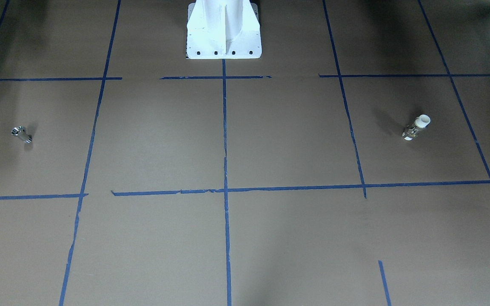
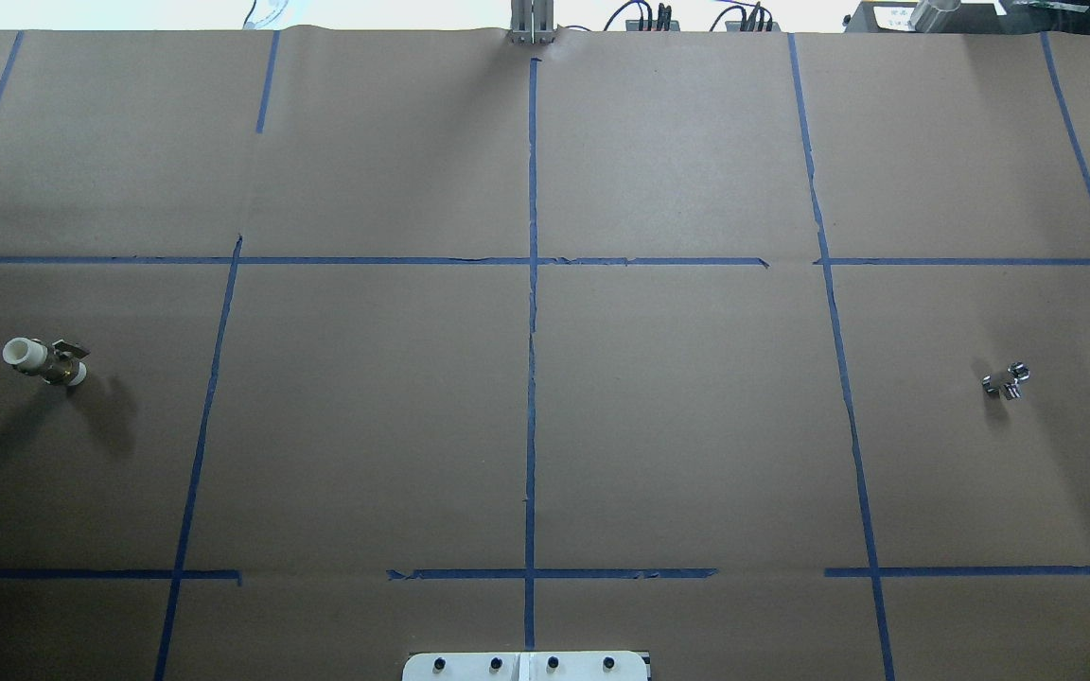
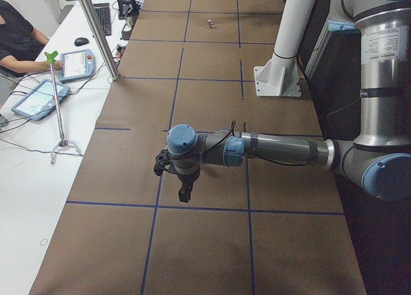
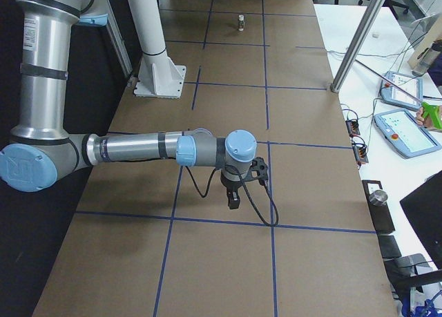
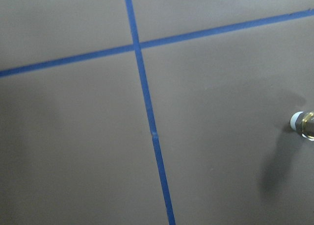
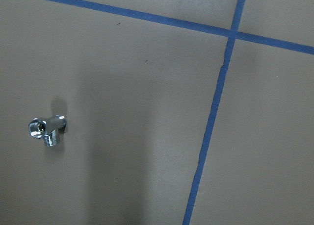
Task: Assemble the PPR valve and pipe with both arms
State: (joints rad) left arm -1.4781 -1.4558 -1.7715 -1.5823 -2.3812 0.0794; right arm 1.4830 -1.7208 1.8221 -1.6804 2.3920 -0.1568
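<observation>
The PPR valve (image 1: 416, 127), with a white collar and brass-and-silver body, lies on the brown paper on my left side (image 2: 43, 359). It shows small and far in the exterior right view (image 4: 240, 20) and at the right edge of the left wrist view (image 5: 304, 124). The pipe (image 1: 21, 134), a small shiny silver piece, lies on my right side (image 2: 1007, 380) and in the right wrist view (image 6: 46, 132). My left gripper (image 3: 184, 193) and right gripper (image 4: 233, 201) hang above the table, each showing only in a side view. I cannot tell whether either is open or shut.
The white robot base (image 1: 223, 29) stands at the table's middle edge. Blue tape lines (image 2: 531, 331) divide the brown paper into squares. Metal posts (image 3: 96, 31) and operators' tablets (image 4: 407, 130) stand along the far side of the table.
</observation>
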